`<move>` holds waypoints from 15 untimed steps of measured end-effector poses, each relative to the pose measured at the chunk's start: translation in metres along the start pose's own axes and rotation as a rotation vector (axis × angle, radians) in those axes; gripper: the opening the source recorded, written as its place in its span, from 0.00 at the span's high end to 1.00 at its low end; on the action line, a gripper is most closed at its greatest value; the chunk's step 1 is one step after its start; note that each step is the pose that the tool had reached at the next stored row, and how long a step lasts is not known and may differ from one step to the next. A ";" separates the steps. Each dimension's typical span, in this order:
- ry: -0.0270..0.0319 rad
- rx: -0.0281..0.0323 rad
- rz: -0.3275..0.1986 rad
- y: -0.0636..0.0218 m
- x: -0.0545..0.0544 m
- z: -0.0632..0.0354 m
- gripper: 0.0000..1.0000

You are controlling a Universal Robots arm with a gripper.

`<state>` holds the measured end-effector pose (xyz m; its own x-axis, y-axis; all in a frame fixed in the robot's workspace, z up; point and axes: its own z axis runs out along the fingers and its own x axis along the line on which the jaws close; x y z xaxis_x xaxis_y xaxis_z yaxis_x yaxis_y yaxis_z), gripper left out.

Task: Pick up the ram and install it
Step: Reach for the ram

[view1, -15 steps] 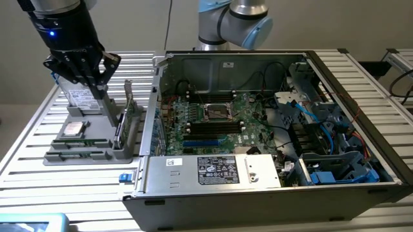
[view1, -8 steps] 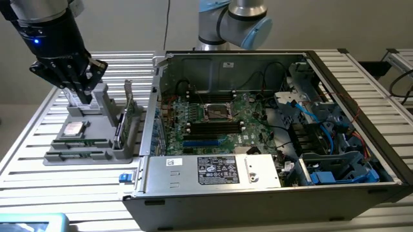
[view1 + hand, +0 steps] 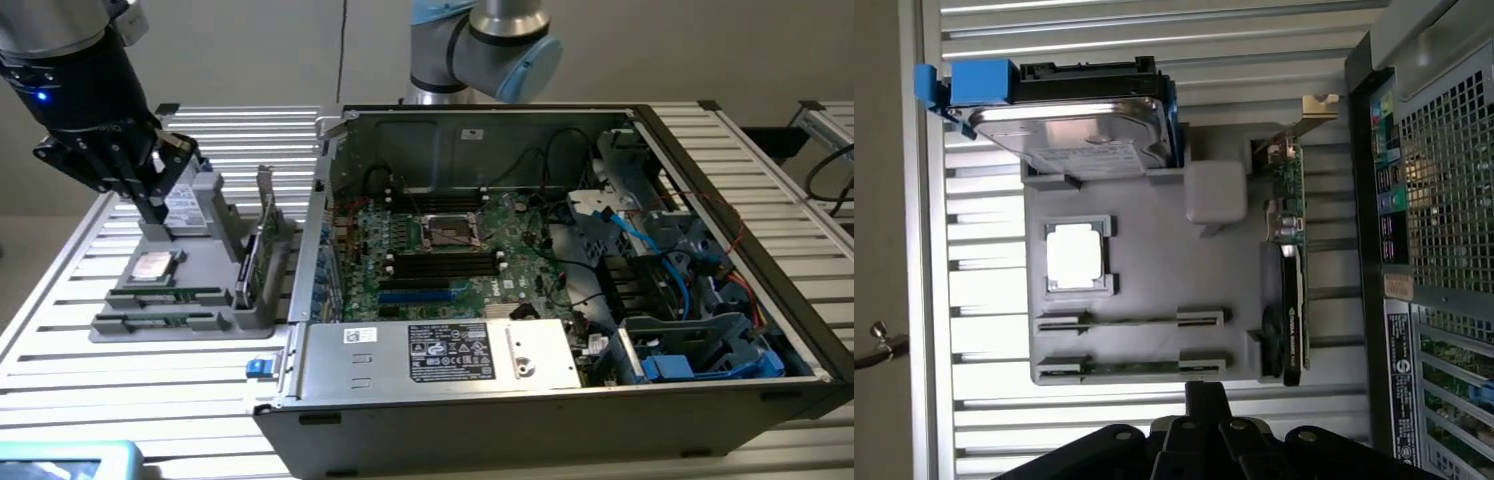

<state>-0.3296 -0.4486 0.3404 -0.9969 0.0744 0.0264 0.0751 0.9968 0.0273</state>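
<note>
Bright light, glare on table slats [image 3: 984, 300], shadowed case [image 3: 441, 140]

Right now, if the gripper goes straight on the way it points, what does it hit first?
Probably the outer ram stick at the edge of the gray tray. The gripper points down roughly over it, but depth is unclear, so it could meet the tray rim instead.

Grey tray [image 3: 1154, 280] on pale striped table [image 3: 1154, 50]; ram [image 3: 1139, 366] apparently green; silver processor [image 3: 1076, 253]; silver drive [image 3: 1079, 135] (blue bracket [image 3: 979, 82]).
</note>
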 end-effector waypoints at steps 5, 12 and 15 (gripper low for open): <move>-0.0012 0.0157 -0.001 -0.0012 0.012 0.0021 0.89; -0.0021 0.0308 -0.007 -0.0026 0.028 0.0074 0.89; -0.0023 0.0345 -0.021 -0.0029 0.031 0.0107 0.89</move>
<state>-0.3610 -0.4489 0.3305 -0.9983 0.0538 0.0240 0.0537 0.9985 -0.0066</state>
